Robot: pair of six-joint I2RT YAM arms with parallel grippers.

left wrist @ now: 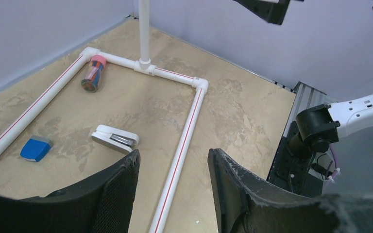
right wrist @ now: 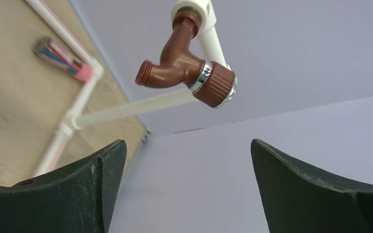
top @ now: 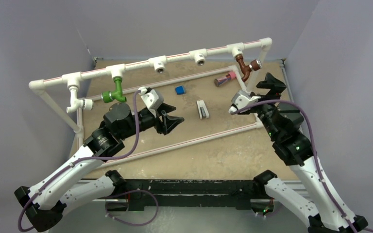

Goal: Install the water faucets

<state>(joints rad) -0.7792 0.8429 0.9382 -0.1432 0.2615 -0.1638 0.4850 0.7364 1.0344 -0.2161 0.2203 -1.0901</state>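
Note:
Three faucets hang from the white pipe frame's top rail [top: 136,64]. The white faucet [top: 76,103] is at the far left. The green faucet [top: 114,93] is right of it. The reddish-brown faucet [top: 246,67] hangs from the right tee and also shows in the right wrist view [right wrist: 187,73]. My left gripper [top: 173,121] is open and empty over the table's middle, its jaws straddling the view of a floor pipe [left wrist: 182,145]. My right gripper [top: 270,83] is open and empty, just below and right of the brown faucet, apart from it.
On the table lie a blue block [top: 179,90], a white stapler-like piece [top: 202,109] and a brownish pink-capped cylinder [top: 225,79]. Two open tee sockets [top: 160,67] [top: 200,60] sit mid-rail. The frame's lower pipes [top: 199,140] cross the table. Grey walls enclose the cell.

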